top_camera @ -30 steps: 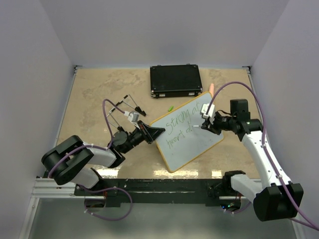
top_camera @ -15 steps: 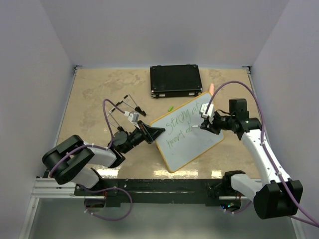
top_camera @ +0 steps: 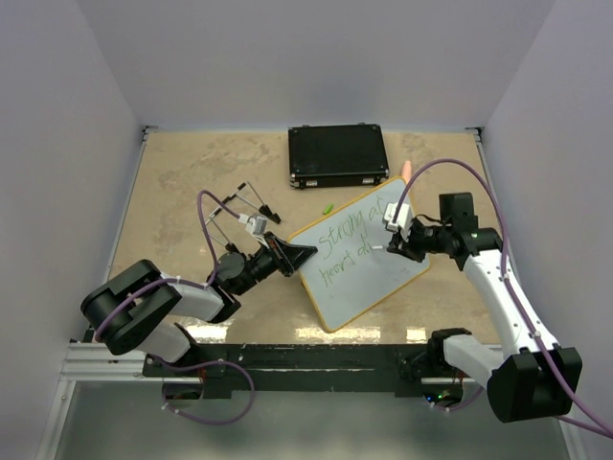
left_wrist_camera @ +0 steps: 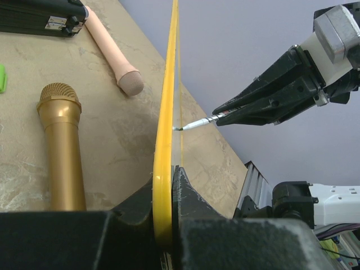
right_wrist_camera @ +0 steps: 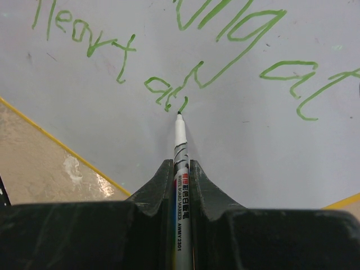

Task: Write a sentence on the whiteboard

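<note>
The whiteboard [top_camera: 369, 283] stands tilted up off the table, its yellow rim [left_wrist_camera: 166, 135] pinched at the left corner by my left gripper [top_camera: 299, 254], which is shut on it [left_wrist_camera: 165, 174]. Green lettering, the sentence [top_camera: 347, 238], runs across it in two lines [right_wrist_camera: 90, 42]. My right gripper [top_camera: 390, 245] is shut on a white marker [right_wrist_camera: 180, 146]. The marker's tip [right_wrist_camera: 179, 115] rests on the board at the end of the second line, just below a short fresh stroke. The left wrist view shows the same tip [left_wrist_camera: 183, 127] meeting the board face, with the right gripper [left_wrist_camera: 270, 101] behind it.
A black case [top_camera: 337, 155] lies at the back of the table. Behind the board lie a gold microphone [left_wrist_camera: 61, 146] and a pink one [left_wrist_camera: 115, 53]. A small green cap [top_camera: 328, 207] and thin black items [top_camera: 247, 199] lie left of the board.
My right gripper has shifted slightly left and down along the second line with the marker. The left arm and the board have not moved.
</note>
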Robot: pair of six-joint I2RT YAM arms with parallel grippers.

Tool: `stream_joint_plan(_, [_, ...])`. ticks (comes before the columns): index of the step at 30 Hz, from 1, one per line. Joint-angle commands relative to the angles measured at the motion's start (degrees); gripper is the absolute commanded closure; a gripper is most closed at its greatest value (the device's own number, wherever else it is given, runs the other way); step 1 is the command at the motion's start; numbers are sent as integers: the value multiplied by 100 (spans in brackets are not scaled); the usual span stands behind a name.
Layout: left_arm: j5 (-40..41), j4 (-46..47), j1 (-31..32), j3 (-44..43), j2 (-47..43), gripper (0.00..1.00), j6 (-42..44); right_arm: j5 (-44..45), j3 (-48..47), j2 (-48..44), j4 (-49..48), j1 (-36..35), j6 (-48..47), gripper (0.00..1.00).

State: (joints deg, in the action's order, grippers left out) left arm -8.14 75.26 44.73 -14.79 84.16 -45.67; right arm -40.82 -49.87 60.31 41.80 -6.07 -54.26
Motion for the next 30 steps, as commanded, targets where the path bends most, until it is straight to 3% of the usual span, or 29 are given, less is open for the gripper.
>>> stream_joint_plan(1, [-355,-495,27,55,136,100,972,267,188,-125,153,-17,-190,100])
stream_joint_plan(30, [-390,-425,27,81,180,100,972,364,-111,-222,-849,-26,768,100])
